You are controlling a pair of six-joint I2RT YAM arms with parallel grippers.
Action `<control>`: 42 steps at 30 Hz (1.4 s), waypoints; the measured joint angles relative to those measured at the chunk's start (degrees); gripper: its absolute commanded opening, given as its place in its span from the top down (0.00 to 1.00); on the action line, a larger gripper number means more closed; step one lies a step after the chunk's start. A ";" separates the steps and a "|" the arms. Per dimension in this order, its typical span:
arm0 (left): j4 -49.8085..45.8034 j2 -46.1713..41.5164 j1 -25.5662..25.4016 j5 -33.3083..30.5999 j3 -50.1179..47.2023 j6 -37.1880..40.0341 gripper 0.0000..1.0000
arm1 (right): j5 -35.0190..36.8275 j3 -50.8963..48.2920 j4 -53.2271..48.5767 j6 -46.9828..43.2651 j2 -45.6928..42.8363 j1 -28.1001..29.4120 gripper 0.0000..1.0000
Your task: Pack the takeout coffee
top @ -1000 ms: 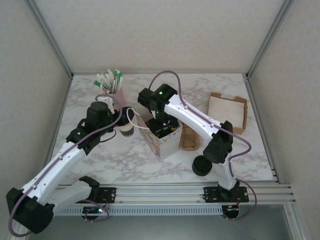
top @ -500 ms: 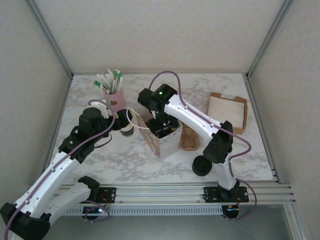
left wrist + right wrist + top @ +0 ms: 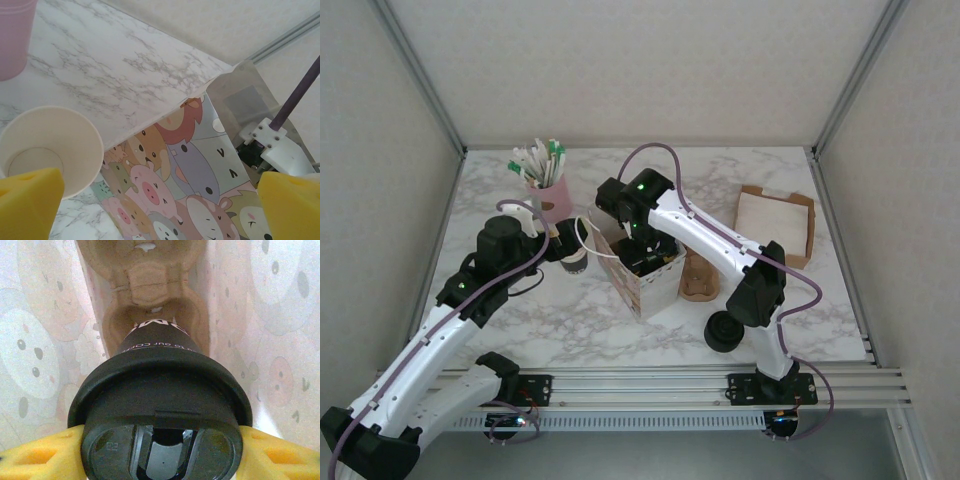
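Marble-veined white laminate covers the bench, one flat slab under two white arms. At its centre stands one paper bag, boxy and open-topped, printed with cartoon animals. At 3 o'clock lies one shallow brown card tray with a pale sheet inside. Just beside the bag at its 3 o'clock sits one moulded pulp holder, tan and rounded. At 11 o'clock one pink cup holds a bunch of white and green sticks. At 5 o'clock is one short stack of round black lids.

The right pincer reaches down into the bag, its yellow pads pressed on either side of the coffee, gripping it at the glossy black plastic lid. The coffee is inside the bag, over a second pulp holder at the bottom; whether it is seated there I cannot tell.

The left pincer stands wide with nothing between its pads, at the bag's 9 o'clock. One lidless cup, smooth cream inside, stands just beside its left pad.
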 measured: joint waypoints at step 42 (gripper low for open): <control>0.00 0.00 0.00 0.20 0.00 0.00 0.00 | -1.49 -7.10 1.55 -2.34 0.02 -1.18 0.35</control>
